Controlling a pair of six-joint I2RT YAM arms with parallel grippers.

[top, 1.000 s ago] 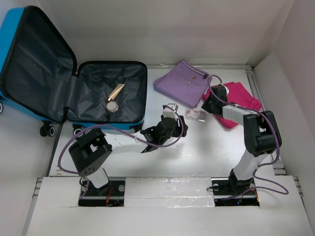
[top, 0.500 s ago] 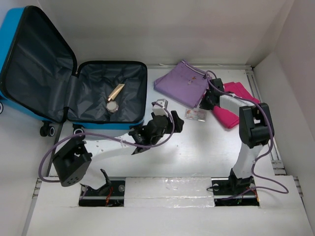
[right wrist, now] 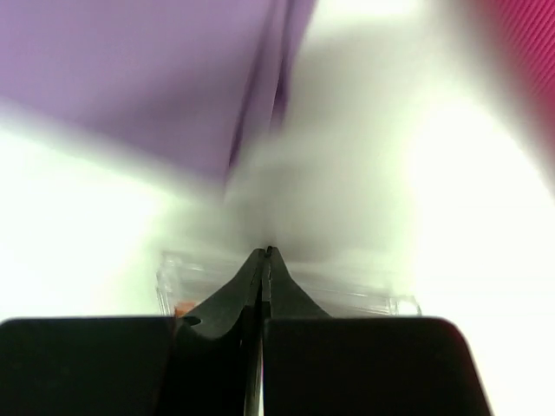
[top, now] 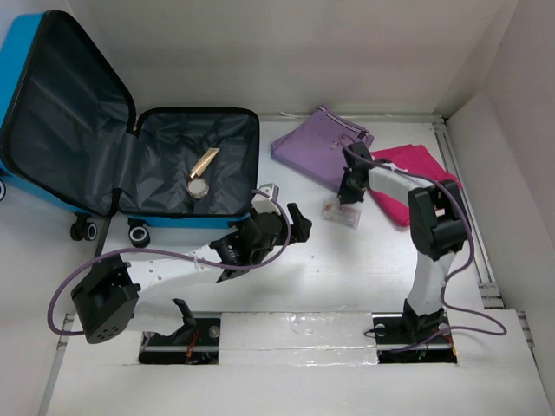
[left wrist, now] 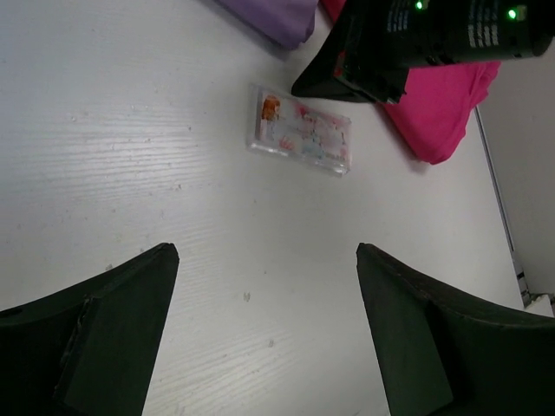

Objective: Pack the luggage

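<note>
So, top camera first: the luggage [top: 52, 113] sat open at about 10 o'clock on the table [top: 373, 269]. Its lid was propped up, and the flat half held a gold tube [top: 205, 161] and a small round thing [top: 199, 187]. The left gripper [top: 290, 217] was near the middle, just off the luggage's 4 o'clock corner. The right gripper [top: 349, 192] was at 1 o'clock, right by a clear case [top: 341, 214]. A purple pouch [top: 319, 146] lay at 12 o'clock, with a pink cloth [top: 425, 169] at 2 o'clock.

Left wrist cam: both fingers [left wrist: 113, 329] stood wide apart with only bare table between them, so it was gripping nothing. The clear case lay flat straight ahead at 12 o'clock. The right gripper's black body was just past it at 1 o'clock, in front of the pink cloth.

Right wrist cam was pretty blurry, but the fingertips [right wrist: 251, 269] were pressed together with nothing pinched. The clear case lay right under the tips; I couldn't tell if they touched it. The pouch was at 11 o'clock and the pink cloth at 2.
</note>
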